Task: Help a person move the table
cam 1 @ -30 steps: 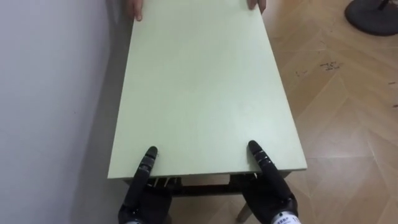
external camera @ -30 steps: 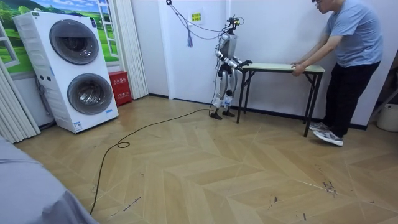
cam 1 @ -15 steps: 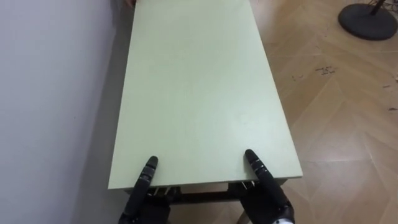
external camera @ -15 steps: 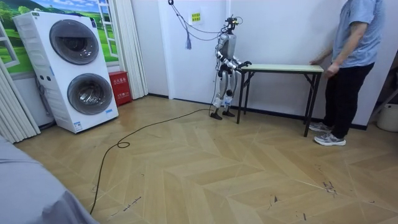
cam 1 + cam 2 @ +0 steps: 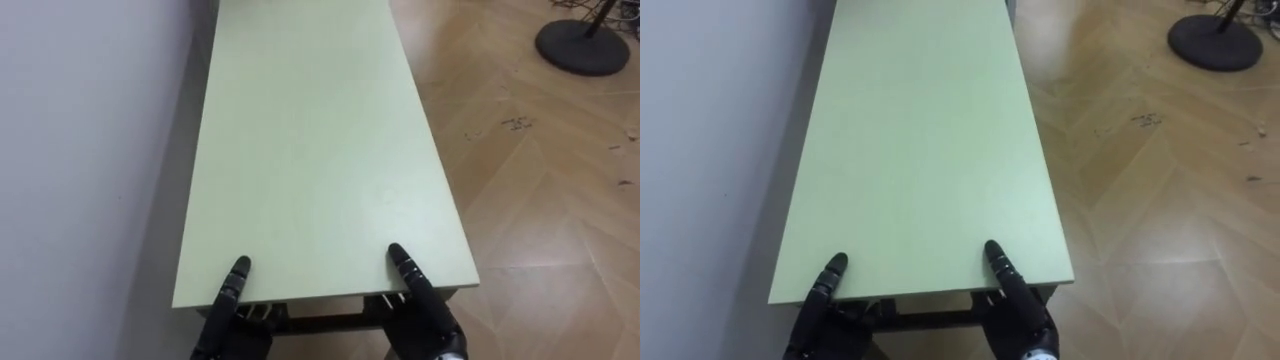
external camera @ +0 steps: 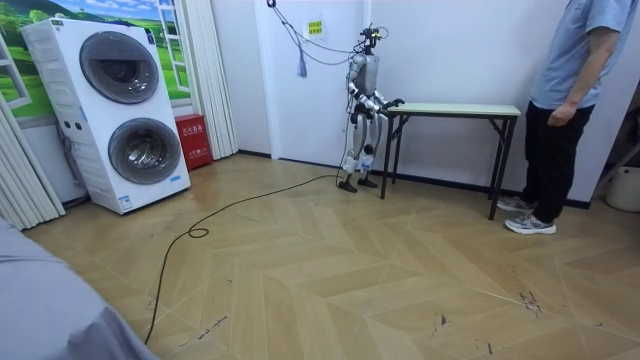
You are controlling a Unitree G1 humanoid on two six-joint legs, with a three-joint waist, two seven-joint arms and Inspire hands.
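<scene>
The pale green counter [image 5: 310, 150] runs lengthwise beside the white wall [image 5: 90, 150], which lies on the counter's left. At the counter's near end, the left hand [image 5: 228, 320] and right hand [image 5: 425, 315] each clamp its edge, thumb on top and fingers tucked beneath. A person [image 6: 570, 110] stands at the counter's far end, not touching it.
</scene>
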